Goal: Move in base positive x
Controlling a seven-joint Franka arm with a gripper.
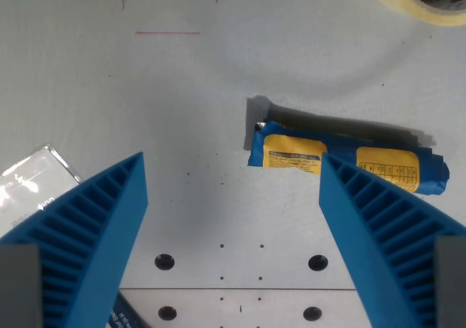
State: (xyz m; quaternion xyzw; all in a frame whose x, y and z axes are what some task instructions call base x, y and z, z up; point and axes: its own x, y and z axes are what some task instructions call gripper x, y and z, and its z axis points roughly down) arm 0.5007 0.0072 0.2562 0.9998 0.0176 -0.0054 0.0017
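Since the task was only a shift along x, I kept the hand (231,197) wide and empty above the desk (182,124), clear of the packet (291,151).

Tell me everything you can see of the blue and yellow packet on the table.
The packet is a long, crinkled wrapper, blue at both ends with yellow printed label panels between; the print is too small to read. It looks like soft foil or plastic. It lies flat on the grey table, lengthwise across the wrist view's right, casting a dark shadow above. The tool's right blue finger overlaps its middle in the picture; contact cannot be told.
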